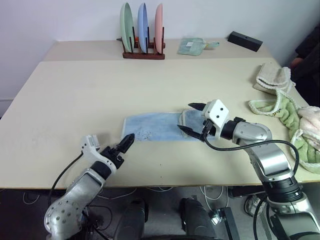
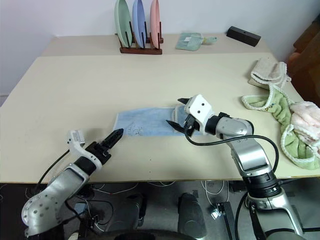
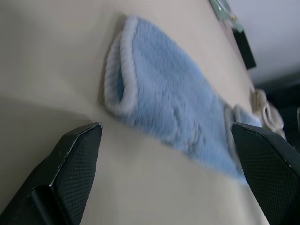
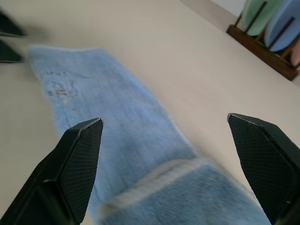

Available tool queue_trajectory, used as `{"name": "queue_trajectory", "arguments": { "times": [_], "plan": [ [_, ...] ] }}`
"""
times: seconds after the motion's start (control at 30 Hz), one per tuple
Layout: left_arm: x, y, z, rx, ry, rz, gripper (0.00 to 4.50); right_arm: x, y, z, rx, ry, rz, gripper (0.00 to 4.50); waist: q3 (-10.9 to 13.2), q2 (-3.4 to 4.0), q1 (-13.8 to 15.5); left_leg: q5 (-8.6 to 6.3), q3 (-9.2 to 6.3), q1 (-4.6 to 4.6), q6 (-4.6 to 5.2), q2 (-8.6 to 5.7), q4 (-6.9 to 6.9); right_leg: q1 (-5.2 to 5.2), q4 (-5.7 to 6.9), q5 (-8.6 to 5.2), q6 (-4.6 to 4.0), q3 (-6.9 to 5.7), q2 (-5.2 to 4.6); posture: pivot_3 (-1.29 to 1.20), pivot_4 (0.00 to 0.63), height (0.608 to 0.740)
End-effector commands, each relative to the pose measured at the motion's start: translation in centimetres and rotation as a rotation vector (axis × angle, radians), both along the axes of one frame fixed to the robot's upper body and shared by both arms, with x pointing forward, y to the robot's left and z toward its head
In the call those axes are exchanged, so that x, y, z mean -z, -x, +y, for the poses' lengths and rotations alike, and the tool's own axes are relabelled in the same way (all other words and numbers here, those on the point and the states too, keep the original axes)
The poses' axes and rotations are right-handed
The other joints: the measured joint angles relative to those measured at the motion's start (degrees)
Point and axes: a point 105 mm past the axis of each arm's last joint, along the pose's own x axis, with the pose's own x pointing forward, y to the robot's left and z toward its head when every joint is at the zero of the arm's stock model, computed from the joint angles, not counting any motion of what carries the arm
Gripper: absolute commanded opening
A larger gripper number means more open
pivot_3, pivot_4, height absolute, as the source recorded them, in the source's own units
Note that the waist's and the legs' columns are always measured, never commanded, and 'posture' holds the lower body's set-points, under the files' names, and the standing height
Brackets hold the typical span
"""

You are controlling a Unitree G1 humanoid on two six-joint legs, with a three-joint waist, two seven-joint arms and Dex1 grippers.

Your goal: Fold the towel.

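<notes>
Beige table [image 1: 75, 100] w/ 2nd table [image 1: 85, 50] butted at far edge, plain white wall [image 1: 60, 20] behind; cables on dark floor [image 1: 165, 200].

Towel's [image 4: 140, 154] near end blurred

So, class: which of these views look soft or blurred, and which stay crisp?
Right wrist view: the towel smears near the lens. Left wrist view: soft, fingers excepted. Left eye view: evenly lit, table crisp.
</notes>
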Motion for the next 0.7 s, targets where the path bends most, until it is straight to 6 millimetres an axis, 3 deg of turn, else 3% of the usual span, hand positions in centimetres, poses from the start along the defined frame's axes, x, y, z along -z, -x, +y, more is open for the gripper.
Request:
{"name": "queue_trajectory", "arguments": {
  "times": [0.03, 0.07, 0.17, 0.4, 0.53, 0.7],
  "plan": [
    [0.0, -1.6, -0.6, -0.002, 0.026, 0.026, 4.50, -1.0, 1.0, 1.2, -0.049, -0.007, -0.053, 4.33, 0.00, 0.00, 0.24, 0.00, 0.00, 0.01, 0.00, 0.00, 0.00, 0.00, 0.00, 0.00, 0.00, 0.00, 0.00, 0.00, 0.150, 0.740],
    [-0.1, -2.1, -0.8, -0.002, 0.032, 0.025, 4.50, -0.9, 1.2, 1.4, -0.053, -0.007, -0.053, 4.33, 0.00, 0.00, 0.41, 0.00, 0.01, 0.01, -0.01, 0.00, -0.01, 0.00, -0.01, 0.00, 0.00, 0.01, 0.00, 0.00, 0.150, 0.740],
    [-0.3, -2.9, -1.2, -0.010, 0.039, 0.026, 3.72, -0.8, 1.6, 1.8, -0.061, -0.005, -0.055, 4.39, -0.01, -0.02, 0.64, 0.01, 0.03, -0.01, -0.01, -0.01, -0.01, 0.00, -0.07, 0.01, 0.00, 0.01, 0.00, 0.00, 0.150, 0.740],
    [-1.3, -3.4, -0.8, -0.046, 0.084, -0.023, 0.06, -0.3, 2.3, 2.3, -0.064, -0.006, -0.046, 4.39, 0.00, -0.03, 0.76, 0.01, 0.04, -0.05, -0.01, 0.00, -0.03, -0.03, -0.13, 0.00, -0.01, 0.02, 0.00, 0.00, 0.150, 0.740],
    [-3.8, -3.8, 0.9, -0.107, 0.109, -0.147, 0.02, -0.2, 2.6, 2.6, -0.068, -0.013, -0.038, 4.39, 0.00, -0.03, 0.76, 0.01, 0.04, -0.05, -0.02, 0.00, -0.03, -0.03, -0.14, -0.01, -0.02, 0.01, 0.01, 0.00, 0.150, 0.740],
    [-7.5, -4.1, 7.0, -0.215, -0.074, -0.320, 0.02, 0.1, 2.6, 2.5, -0.064, -0.010, -0.032, 4.39, 0.00, -0.03, 0.29, 0.01, 0.04, -0.04, -0.02, 0.03, -0.10, -0.10, -0.12, -0.01, -0.04, 0.02, 0.05, 0.00, 0.150, 0.740]
  ]
}}
